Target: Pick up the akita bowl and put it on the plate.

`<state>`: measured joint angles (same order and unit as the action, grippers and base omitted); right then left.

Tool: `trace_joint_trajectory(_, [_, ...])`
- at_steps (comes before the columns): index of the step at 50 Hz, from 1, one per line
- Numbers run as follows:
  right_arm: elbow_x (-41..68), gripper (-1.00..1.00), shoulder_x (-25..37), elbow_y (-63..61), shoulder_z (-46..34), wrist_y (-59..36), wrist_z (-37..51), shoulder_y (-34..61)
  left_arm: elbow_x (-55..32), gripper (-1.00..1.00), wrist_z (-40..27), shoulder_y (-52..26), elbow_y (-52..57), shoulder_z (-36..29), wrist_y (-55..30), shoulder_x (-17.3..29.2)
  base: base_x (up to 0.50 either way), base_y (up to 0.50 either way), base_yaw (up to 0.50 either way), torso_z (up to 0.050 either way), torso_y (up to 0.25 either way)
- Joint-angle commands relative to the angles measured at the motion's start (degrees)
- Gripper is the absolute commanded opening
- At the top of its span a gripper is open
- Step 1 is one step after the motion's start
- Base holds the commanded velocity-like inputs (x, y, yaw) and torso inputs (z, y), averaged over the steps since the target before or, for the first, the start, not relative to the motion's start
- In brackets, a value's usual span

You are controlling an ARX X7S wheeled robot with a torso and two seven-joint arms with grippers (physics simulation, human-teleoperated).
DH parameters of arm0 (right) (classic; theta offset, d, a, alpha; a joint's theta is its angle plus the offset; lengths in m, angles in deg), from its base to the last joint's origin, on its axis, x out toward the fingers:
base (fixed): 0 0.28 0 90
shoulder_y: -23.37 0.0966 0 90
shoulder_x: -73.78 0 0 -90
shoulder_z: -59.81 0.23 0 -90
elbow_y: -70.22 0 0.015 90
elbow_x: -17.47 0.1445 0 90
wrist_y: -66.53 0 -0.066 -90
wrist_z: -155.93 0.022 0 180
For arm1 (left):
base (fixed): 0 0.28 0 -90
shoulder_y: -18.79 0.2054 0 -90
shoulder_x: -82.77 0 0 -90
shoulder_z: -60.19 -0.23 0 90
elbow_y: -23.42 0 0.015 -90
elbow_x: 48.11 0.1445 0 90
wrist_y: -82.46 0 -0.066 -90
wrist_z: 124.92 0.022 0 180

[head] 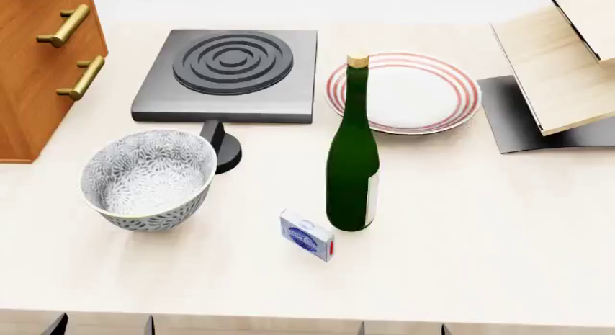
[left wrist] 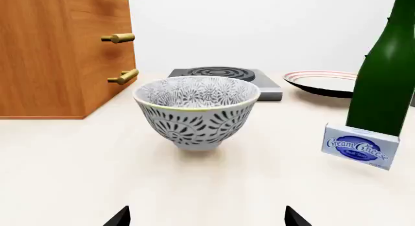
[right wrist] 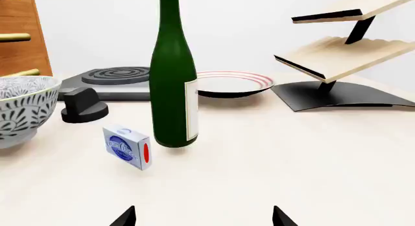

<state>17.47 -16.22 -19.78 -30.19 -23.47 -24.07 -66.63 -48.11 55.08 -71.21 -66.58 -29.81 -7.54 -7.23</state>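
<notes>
Left wrist view: my left gripper [left wrist: 206, 221] is spread, only the two fingertips show at frame edge, nothing between them. The akita bowl [left wrist: 196, 111] sits upright on the surface [left wrist: 77, 163] straight ahead, well apart from the tips. Wooden cabinet [left wrist: 58, 51] stands just beside it, burner [left wrist: 224, 78] behind it, the plate [left wrist: 322, 81] further back, partly hidden by the green bottle [left wrist: 387, 70]. Cream cheese box [left wrist: 360, 146] at the bottle's base.

Head view: bowl near the front edge, plate across the surface beyond the bottle, bare. Black knob [head: 222, 149] touches or nearly touches the bowl's rim; can't tell which.

Right wrist view: right gripper [right wrist: 203, 218] spread too, idle, facing bottle and box.

Risks: thin-rim grasp could slip; carry path crosses the bottle, so a low swing topples it. Keep it high.
</notes>
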Motion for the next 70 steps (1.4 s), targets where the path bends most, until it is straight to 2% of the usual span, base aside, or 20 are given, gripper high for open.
trace_joint_trajectory(1, [1.4, 1.0, 1.4, -0.53, -1.66, -0.34, 1.67, -0.15, -0.92, 1.0, -1.04, 0.18, 0.58, -1.03, -0.39, 0.92, 0.0, 0.0, 0.0, 0.0, 0.0])
trace_joint_trajectory(17, [2.43, 1.0, 3.34, -1.87, -4.09, 0.75, 5.19, -0.2, -3.02, 1.0, -3.67, -0.52, 1.06, -3.97, -0.32, 3.26, 0.0, 0.0, 0.0, 0.0, 0.0])
trace_joint_trajectory(26, [2.67, 1.0, 4.33, -9.79, -4.84, -1.99, 6.68, -0.99, -3.14, 1.0, -5.58, 1.29, 12.96, -4.37, -3.43, 4.52, 0.0, 0.0, 0.0, 0.0, 0.0])
trace_joint_trajectory(33, [2.46, 1.0, 5.22, -17.57, -4.66, -0.95, 8.31, -4.43, -3.1, 1.0, -6.75, 4.6, 21.11, -4.6, -2.18, 5.37, 0.0, 0.0, 0.0, 0.0, 0.0])
trace_joint_trajectory(39, [1.39, 1.0, 5.59, -23.26, -4.26, 1.43, 10.36, -6.78, -1.57, 1.0, -7.82, 7.25, 25.84, -5.02, 0.74, 6.34, 0.0, 0.0, 0.0, 0.0, 0.0])
trace_joint_trajectory(43, [-0.89, 1.0, 5.72, -26.11, -4.28, 2.52, 12.23, -8.57, -0.32, 1.0, -8.64, 10.31, 27.8, -5.16, 7.49, 6.99, 0.0, 0.0, 0.0, 0.0, 0.0])
trace_joint_trajectory(45, [0.16, 1.0, 6.18, -27.71, -4.45, 3.08, 11.72, -9.71, 0.36, 1.0, -9.48, 11.02, 28.61, -5.04, 7.74, 6.91, 0.0, 0.0, 0.0, 0.0, 0.0])
trace_joint_trajectory(53, [-0.79, 1.0, 6.88, -31.35, -4.69, 6.85, 13.29, -13.08, 1.02, 1.0, -10.72, 14.12, 31.8, -4.93, 11.93, 7.66, 0.0, 0.0, 0.0, 0.0, 0.0])
trace_joint_trajectory(57, [-1.2, 1.0, 7.24, -31.71, -5.1, 7.8, 13.67, -13.7, 0.71, 1.0, -10.92, 15.86, 31.85, -5.08, 17.09, 8.27, 0.0, 0.0, 0.0, 0.0, 0.0])
trace_joint_trajectory(70, [-1.72, 1.0, 8.09, -30.41, -6.3, 9.04, 14.58, -13.92, -0.04, 1.0, -11.96, 16.82, 31.13, -5.17, 19.7, 9.02, 0.0, 0.0, 0.0, 0.0, 0.0])
